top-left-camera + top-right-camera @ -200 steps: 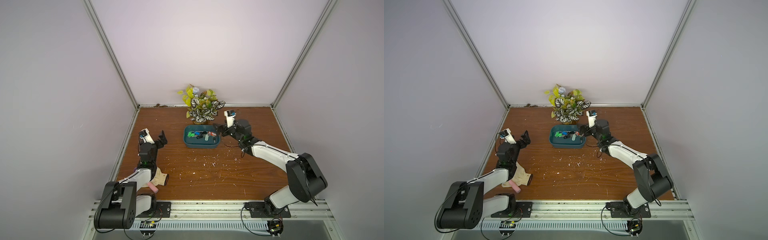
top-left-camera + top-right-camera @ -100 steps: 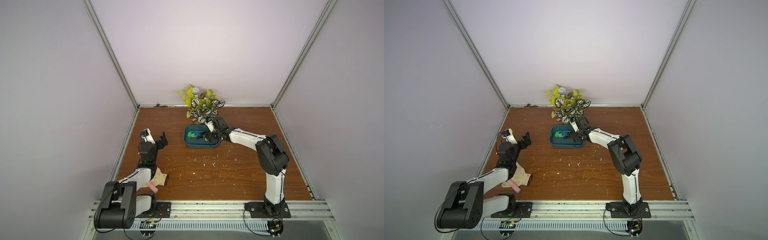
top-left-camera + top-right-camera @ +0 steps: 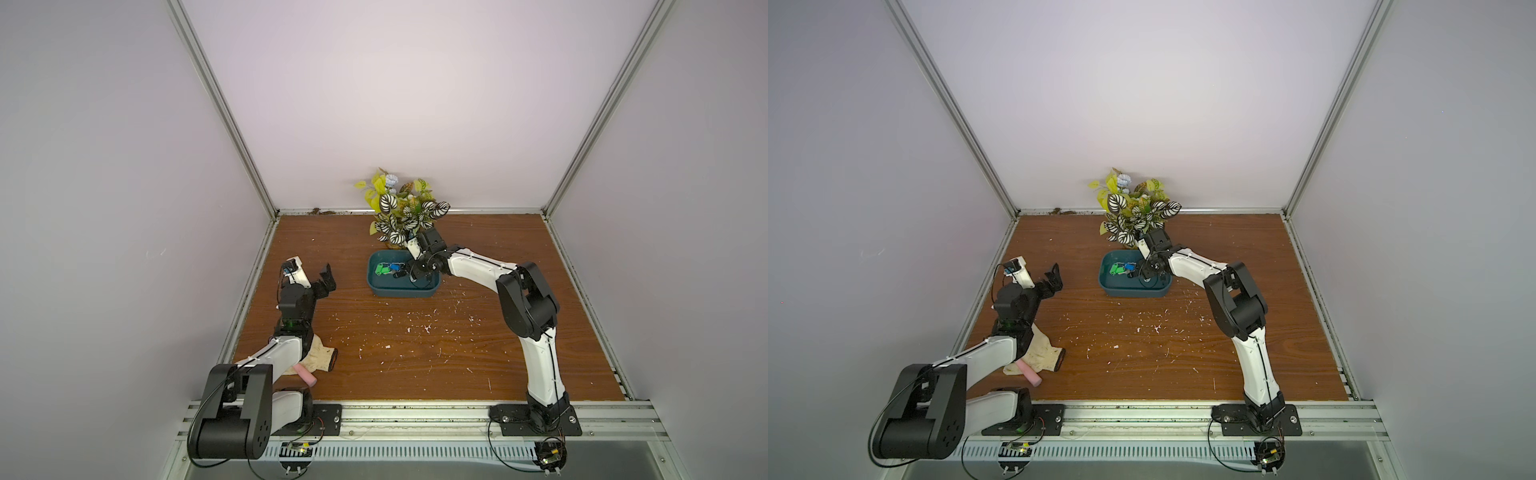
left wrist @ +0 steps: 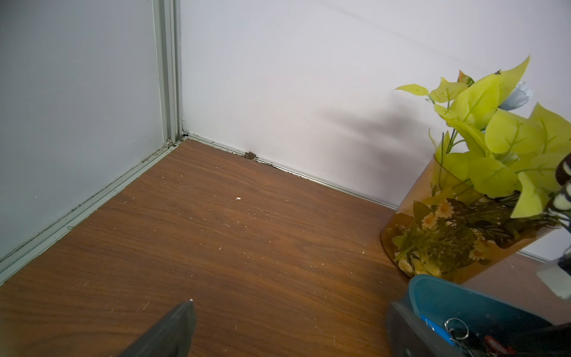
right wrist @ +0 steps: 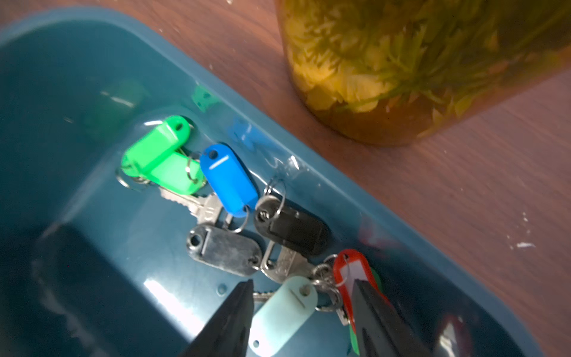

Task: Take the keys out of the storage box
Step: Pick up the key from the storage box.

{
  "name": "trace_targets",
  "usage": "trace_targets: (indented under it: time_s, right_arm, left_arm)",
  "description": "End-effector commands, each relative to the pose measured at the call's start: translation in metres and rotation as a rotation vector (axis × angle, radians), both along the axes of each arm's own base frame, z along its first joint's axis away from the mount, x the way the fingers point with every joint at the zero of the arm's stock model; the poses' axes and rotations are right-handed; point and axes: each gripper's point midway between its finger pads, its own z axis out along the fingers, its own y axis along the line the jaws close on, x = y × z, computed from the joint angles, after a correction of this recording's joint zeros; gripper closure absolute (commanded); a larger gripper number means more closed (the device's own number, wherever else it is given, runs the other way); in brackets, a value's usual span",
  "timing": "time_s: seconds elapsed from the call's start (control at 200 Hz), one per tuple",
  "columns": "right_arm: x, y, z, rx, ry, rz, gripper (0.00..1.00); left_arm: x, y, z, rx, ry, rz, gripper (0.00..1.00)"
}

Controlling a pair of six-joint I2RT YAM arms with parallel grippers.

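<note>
The dark-teal storage box (image 3: pixel 399 291) (image 3: pixel 1133 291) sits on the wooden floor in front of the plant. The keys (image 3: pixel 388 269) (image 3: pixel 1121 269) lie inside it. The right wrist view shows green tags (image 5: pixel 160 148), a blue tag (image 5: pixel 228 179), a black tag (image 5: pixel 293 228), a grey tag (image 5: pixel 222 247), a pale tag (image 5: pixel 284 312) and a red tag (image 5: pixel 352 272). My right gripper (image 5: pixel 302 284) (image 3: pixel 415 274) is lowered into the box. Its jaws stand apart on either side of the pale tag, one finger over the red tag. My left gripper (image 4: pixel 287 324) (image 3: pixel 324 280) hangs open and empty, left of the box (image 4: pixel 448 296).
A leafy plant in an amber pot (image 3: pixel 401 216) (image 4: pixel 448 231) (image 5: pixel 417 77) stands right behind the box. A crumpled cloth (image 3: pixel 320 359) and a pink cylinder (image 3: pixel 305 376) lie under the left arm. White flecks (image 3: pixel 415 328) dot the floor. Walls enclose three sides.
My right arm swung in from the box's right side and dropped its gripper into the box over the keys, its jaws narrowing. The left arm has not moved.
</note>
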Motion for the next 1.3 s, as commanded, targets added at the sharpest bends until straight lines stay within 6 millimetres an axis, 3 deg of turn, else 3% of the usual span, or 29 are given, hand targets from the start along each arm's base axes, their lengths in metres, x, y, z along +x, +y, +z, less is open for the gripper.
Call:
trace_targets:
  time_s: [0.0,0.135,0.32,0.886,1.051,1.296]
  right_arm:
    - [0.006,0.017,0.017,0.106,-0.007,-0.001,0.41]
    - [0.012,0.030,0.016,0.175,0.017,-0.048,0.44]
    - [0.023,0.027,0.010,0.145,-0.006,-0.116,0.48]
    - [0.034,0.045,0.002,0.193,0.005,-0.126,0.73]
    - [0.034,0.047,0.001,0.193,0.007,-0.125,0.77]
    - [0.035,0.044,0.007,0.183,-0.017,-0.135,0.92]
  left_arm:
    - [0.001,0.001,0.003,0.008,-0.013,-0.002,0.00]
    - [0.001,0.001,0.002,0.006,-0.012,-0.002,0.00]
    - [-0.001,0.004,0.002,0.002,-0.013,0.019,0.00]
    - [0.001,0.007,-0.002,-0.002,-0.001,0.035,0.00]
    - [0.001,0.007,-0.003,-0.001,0.007,0.038,0.00]
    - [0.001,0.008,-0.003,-0.001,0.007,0.040,0.00]
